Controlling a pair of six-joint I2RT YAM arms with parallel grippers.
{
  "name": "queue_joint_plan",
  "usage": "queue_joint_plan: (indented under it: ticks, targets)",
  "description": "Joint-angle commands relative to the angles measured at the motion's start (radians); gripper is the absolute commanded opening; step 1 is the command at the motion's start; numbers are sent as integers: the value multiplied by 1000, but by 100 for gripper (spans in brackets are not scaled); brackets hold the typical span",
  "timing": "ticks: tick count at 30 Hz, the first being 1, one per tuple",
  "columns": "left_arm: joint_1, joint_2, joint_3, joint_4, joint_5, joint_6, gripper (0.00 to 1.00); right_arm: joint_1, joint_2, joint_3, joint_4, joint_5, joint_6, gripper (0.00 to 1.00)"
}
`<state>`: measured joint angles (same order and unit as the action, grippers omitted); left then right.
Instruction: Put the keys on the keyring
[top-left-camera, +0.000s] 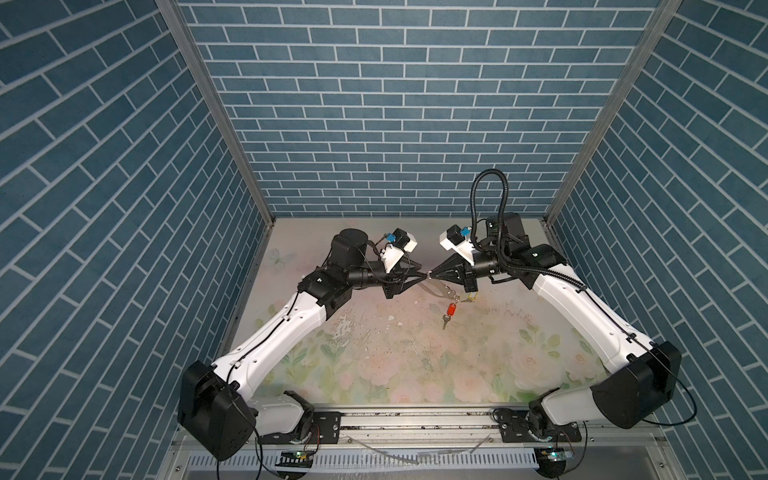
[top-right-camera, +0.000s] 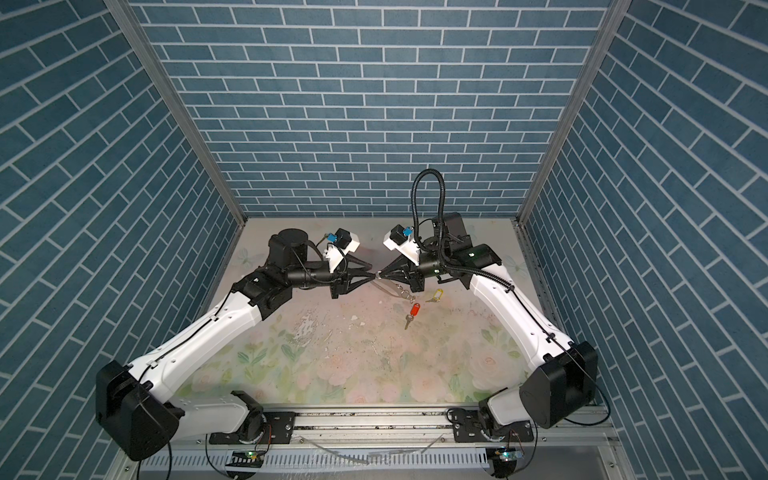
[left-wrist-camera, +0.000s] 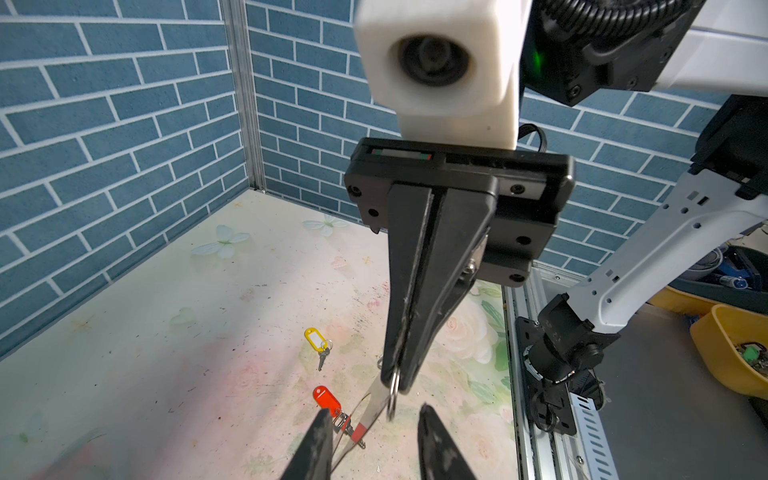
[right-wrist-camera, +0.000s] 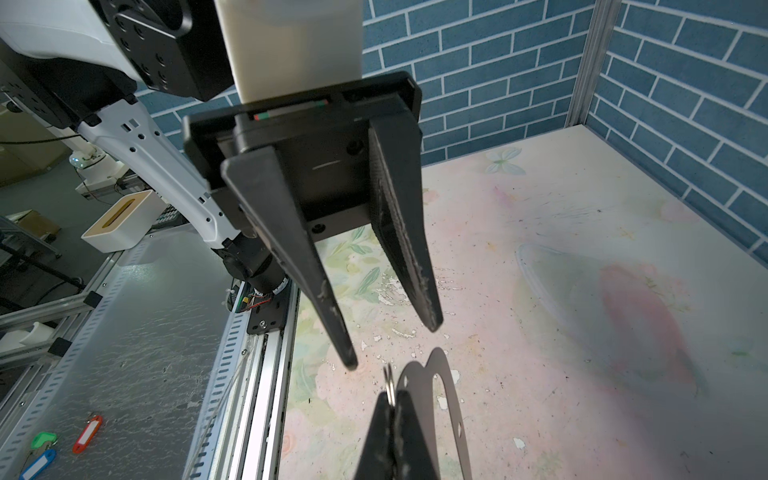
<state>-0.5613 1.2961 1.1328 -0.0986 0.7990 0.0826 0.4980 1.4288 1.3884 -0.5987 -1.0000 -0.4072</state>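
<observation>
Right end effector (left-wrist-camera: 397, 384) clamps a ring of the keyring (right-wrist-camera: 417, 376) above the worktop (top-left-camera: 395, 353); left end effector (right-wrist-camera: 392, 343) (fingers moderately apart) faces it. Red-tagged key (top-left-camera: 448, 316) and yellow-tagged key (top-right-camera: 433, 296) lie below.

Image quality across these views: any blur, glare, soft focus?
Left wrist view: right wrist camera housing close to the lens is soft, left gripper fingers blurred; yellow-tagged key crisp. Right wrist view: right gripper soft at the frame edge, hazy pink-grey patch on the table. Both top views: sharp, evenly lit.

3 blue brick-pattern walls (top-left-camera: 399, 124) surround a scuffed floral tabletop (top-left-camera: 374, 365).
</observation>
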Motion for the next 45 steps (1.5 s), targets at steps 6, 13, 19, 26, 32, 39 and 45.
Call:
queue_joint_plan:
  ticks: [6,13,19,26,32,39,45]
  targets:
    - [5,35,36,21,46,-16,36,-3,11,50,-7,-50,-4,0]
    - [1,55,48,37,58,-26,31,-2,13,52,-7,-59,-1,0]
    - [-1,61,48,49,58,-27,19,-3,13,53,-10,-63,-2,0]
    - [-9,68,41,68,65,-28,5,-3,13,52,-3,-74,8,0]
    - [-9,43,-7,134,61,-45,0,-4,-4,34,50,-29,61,0]
    - [-8,1,-60,192,33,-59,0,-53,-57,-25,153,13,153,29]
    - [-8,-22,-98,258,26,-89,0,-76,-138,-114,263,67,235,37]
